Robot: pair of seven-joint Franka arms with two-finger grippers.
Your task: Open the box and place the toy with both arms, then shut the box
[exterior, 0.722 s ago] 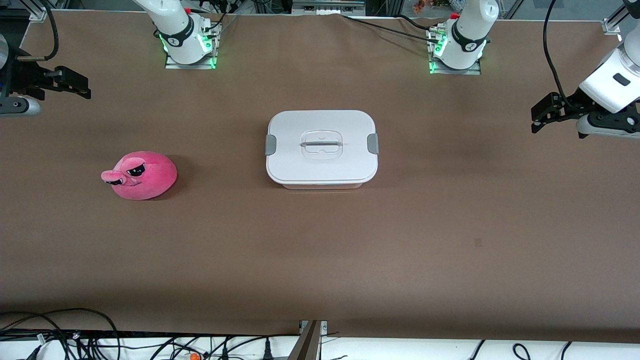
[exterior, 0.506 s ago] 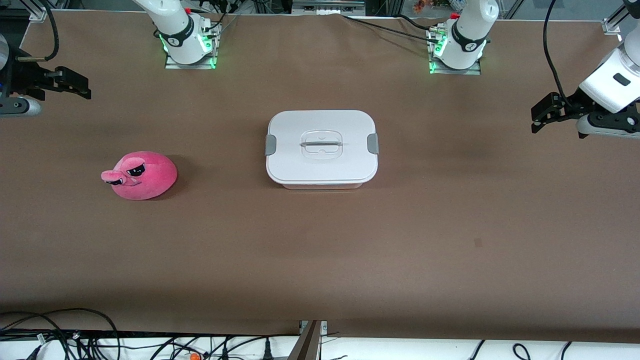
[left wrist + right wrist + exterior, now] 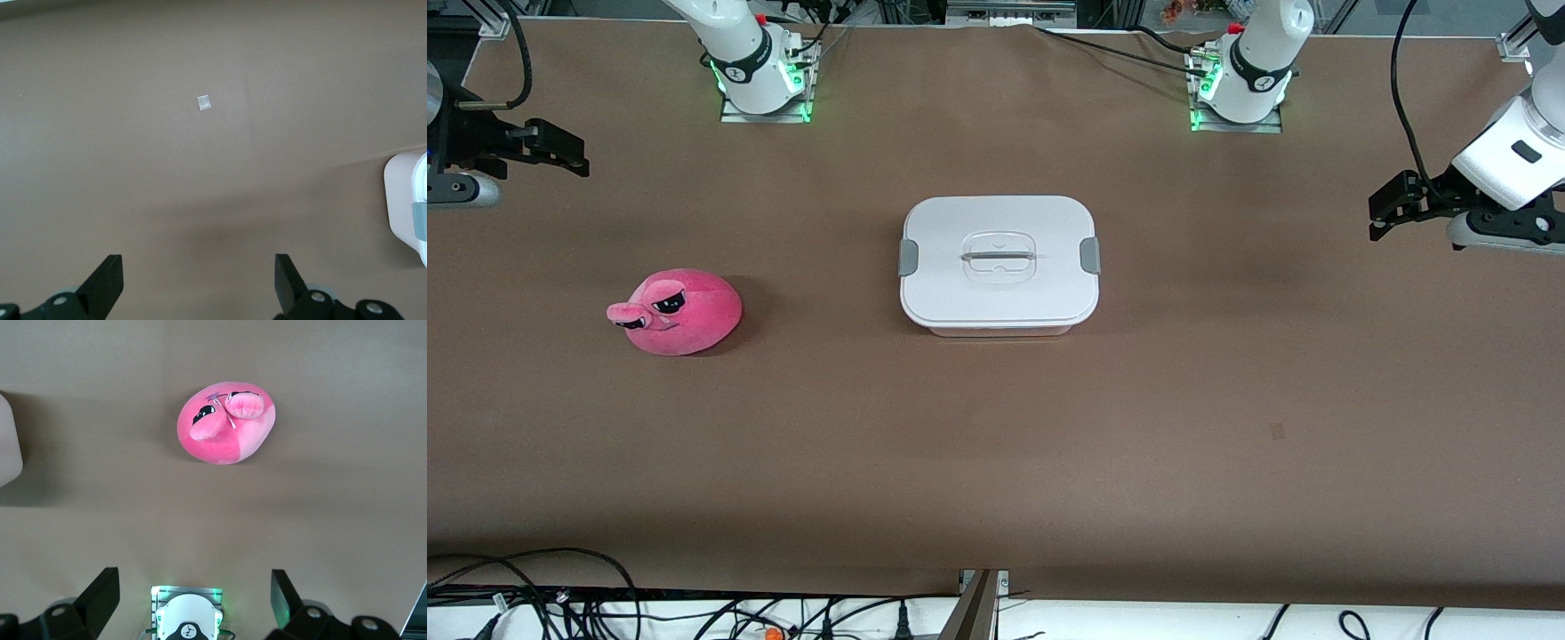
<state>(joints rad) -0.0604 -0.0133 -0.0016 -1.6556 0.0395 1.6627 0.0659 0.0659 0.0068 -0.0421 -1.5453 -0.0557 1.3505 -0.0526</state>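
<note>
Brown worktop (image 3: 996, 444): white-lidded translucent plastic box (image 3: 1000, 262) is seen closed, pink plush toy (image 3: 678, 311) untouched; left hand (image 3: 1392, 206) and right hand (image 3: 547, 147) are held apart, empty.

A wide bench (image 3: 996, 444) covered in matte brown sheeting fills nearly the whole front view, lit evenly from above with soft shadows. A small pale square mark (image 3: 1277, 432) sits on the covering toward the left arm's end. Along the edge nearest the front camera runs a white strip strewn with black cables (image 3: 534, 596). Aluminium framing (image 3: 1009, 11) lines the edge farthest from that camera.
</note>
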